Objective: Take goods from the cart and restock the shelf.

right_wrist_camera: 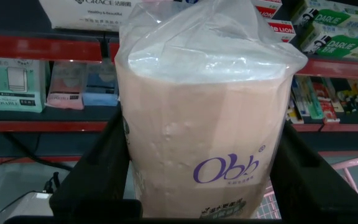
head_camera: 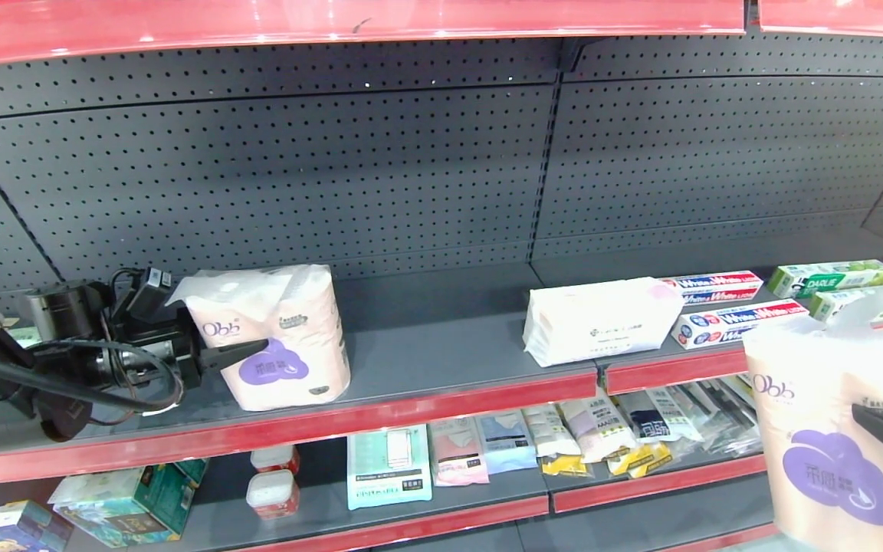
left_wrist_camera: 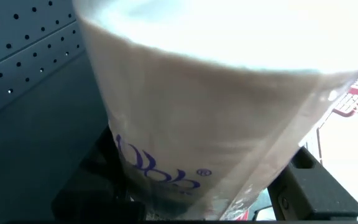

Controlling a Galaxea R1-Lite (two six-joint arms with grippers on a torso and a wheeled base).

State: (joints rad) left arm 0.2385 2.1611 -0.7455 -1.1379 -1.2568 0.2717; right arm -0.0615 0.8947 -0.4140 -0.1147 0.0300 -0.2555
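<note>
Clamping a toilet-roll pack [head_camera: 280, 322] on the shelf [head_camera: 426, 360] at nine o'clock with left end effector [left_wrist_camera: 204, 186]; gripping second pack [head_camera: 825, 429], apparently unshelved, at four o'clock with right end effector [right_wrist_camera: 207, 174].

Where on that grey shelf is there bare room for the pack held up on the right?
The widest bare patch of the grey shelf lies between the roll pack standing at its left and the white tissue pack; the held pack would likely fit there. The right end is crowded with toothpaste boxes, the lower shelf with packets.
</note>
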